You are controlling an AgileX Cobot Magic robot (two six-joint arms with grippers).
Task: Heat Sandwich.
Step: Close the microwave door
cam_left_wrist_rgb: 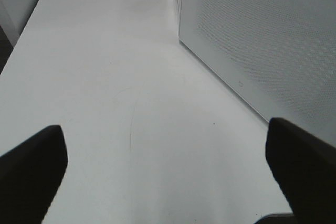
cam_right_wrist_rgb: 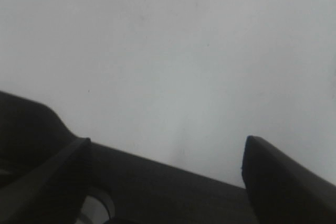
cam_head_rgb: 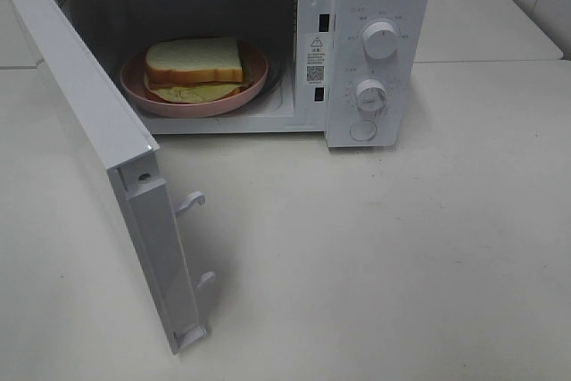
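Sandwich (cam_head_rgb: 194,64) lies on a pink round plate (cam_head_rgb: 130,86) inside the microwave (cam_head_rgb: 379,2), roughly in the middle of the cavity floor; we see white slices with tan crust and a pale green layer showing along the near side. The microwave stands toward the far edge of the white surface (cam_head_rgb: 401,247), about midway along it. Its door (cam_head_rgb: 80,122) is swung fully open on the left-hand hinge and reaches out toward the near left corner of the surface, with two white latch hooks (cam_head_rgb: 192,201) showing on its free edge. On the control panel right of the cavity we note an upper knob (cam_head_rgb: 381,40), a lower knob (cam_head_rgb: 370,94) and a round button (cam_head_rgb: 363,130) beneath them. Left end effector (cam_left_wrist_rgb: 164,127): jaws spread wide, only bare surface visible between the dark fingers (cam_left_wrist_rgb: 31,174); a white panel with a fine dotted pattern (cam_left_wrist_rgb: 262,40) stands beside it, and we cannot tell whether this is the door or a side wall. Right end effector (cam_right_wrist_rgb: 167,140): jaws likewise apart, gripping nothing, over plain white surface.
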